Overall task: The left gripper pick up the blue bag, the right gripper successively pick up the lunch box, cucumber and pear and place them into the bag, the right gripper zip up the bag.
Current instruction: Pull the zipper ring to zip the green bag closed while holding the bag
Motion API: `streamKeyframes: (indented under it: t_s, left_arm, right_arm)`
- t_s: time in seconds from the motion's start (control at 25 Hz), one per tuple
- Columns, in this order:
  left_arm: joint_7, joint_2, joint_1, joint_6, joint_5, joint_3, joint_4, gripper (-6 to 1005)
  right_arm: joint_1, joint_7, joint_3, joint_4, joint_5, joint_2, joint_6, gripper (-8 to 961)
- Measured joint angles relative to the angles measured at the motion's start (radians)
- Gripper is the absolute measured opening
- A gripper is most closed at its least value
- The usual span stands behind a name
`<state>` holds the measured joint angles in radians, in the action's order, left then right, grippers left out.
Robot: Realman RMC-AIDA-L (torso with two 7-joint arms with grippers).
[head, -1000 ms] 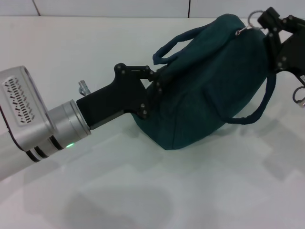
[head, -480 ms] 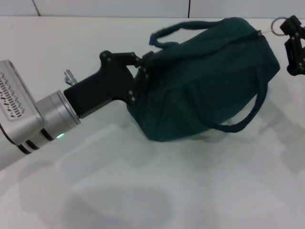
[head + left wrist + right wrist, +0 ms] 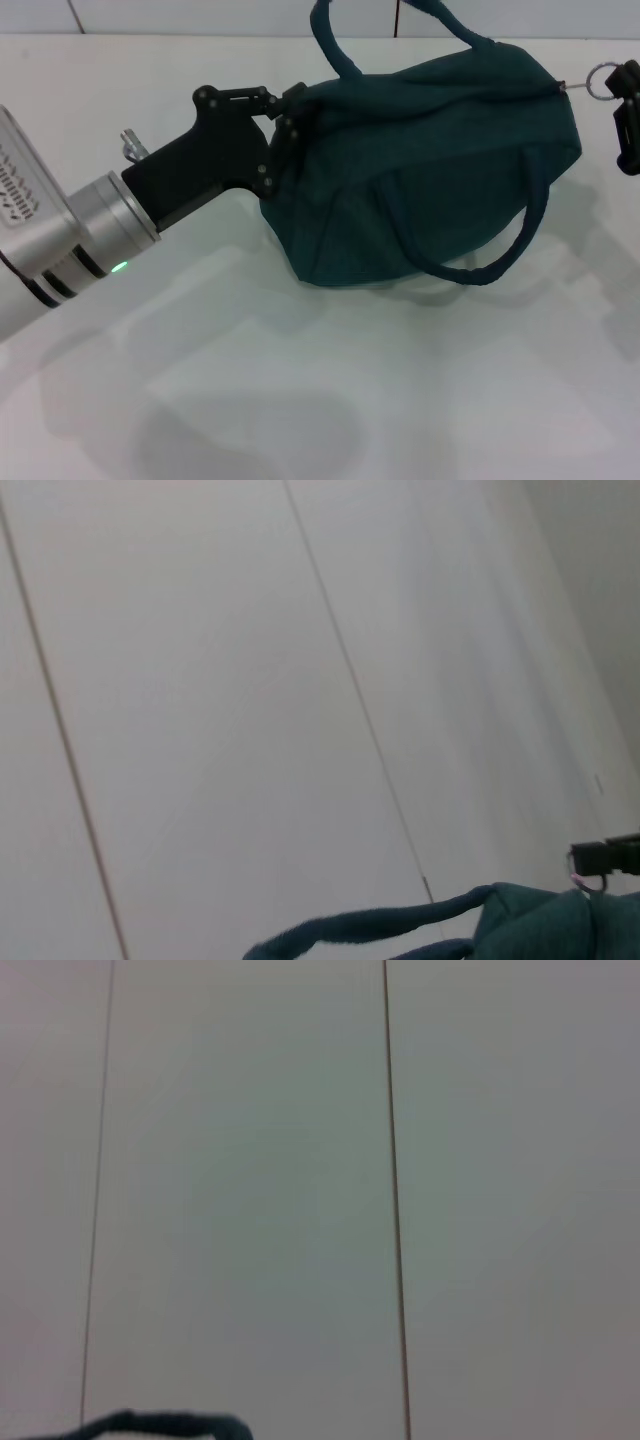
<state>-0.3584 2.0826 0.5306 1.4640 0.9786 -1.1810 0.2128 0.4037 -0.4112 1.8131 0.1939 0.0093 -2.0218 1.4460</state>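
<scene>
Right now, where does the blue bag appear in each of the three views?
Head view: the blue bag fills the upper middle, lifted by the left tool at its left end.
Left wrist view: only its top and a handle show at the bottom edge.
Right wrist view: only a dark handle strip at the bottom edge.
Shared landmark: the rope handle.

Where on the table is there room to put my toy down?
The table is bare along the near side, in front of the bag, and at the far left behind the left tool. It is crowded mid-table, where the left tool grips the bag, and at the right edge by the right tool.
</scene>
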Motion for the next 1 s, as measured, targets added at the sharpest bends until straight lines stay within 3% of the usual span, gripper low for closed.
streamKeyframes:
  t_s: [0.6, 1.0]
  left_arm:
    - [-0.030, 0.003, 0.015, -0.036, -0.002, 0.013, 0.016, 55]
    - [-0.029, 0.006, 0.034, -0.045, 0.004, 0.007, 0.019, 54]
  right_arm:
    - [-0.012, -0.003, -0.011, -0.001, 0.002, 0.004, 0.000, 34]
    - [-0.029, 0.027, -0.016, -0.008, -0.026, 0.007, -0.098, 391]
